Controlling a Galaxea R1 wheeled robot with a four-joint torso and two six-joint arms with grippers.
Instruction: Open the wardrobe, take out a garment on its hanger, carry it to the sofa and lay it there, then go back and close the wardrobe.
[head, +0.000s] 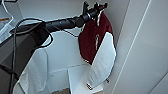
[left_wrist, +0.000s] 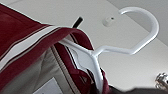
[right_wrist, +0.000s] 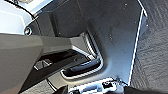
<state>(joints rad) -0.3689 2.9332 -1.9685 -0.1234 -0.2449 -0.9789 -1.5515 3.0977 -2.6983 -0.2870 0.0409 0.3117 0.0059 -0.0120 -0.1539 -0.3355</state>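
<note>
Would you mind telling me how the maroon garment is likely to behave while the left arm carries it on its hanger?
Probably floppy: the garment hangs in soft folds below the left gripper, its white sleeve drooping freely. It seems light, since the thin white hanger keeps its shape under it. It may swing or slide during travel, as only the collar visibly sits on the hanger.

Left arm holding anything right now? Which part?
Left gripper holds the maroon jacket up by its white hanger, gripped at one shoulder.
</note>
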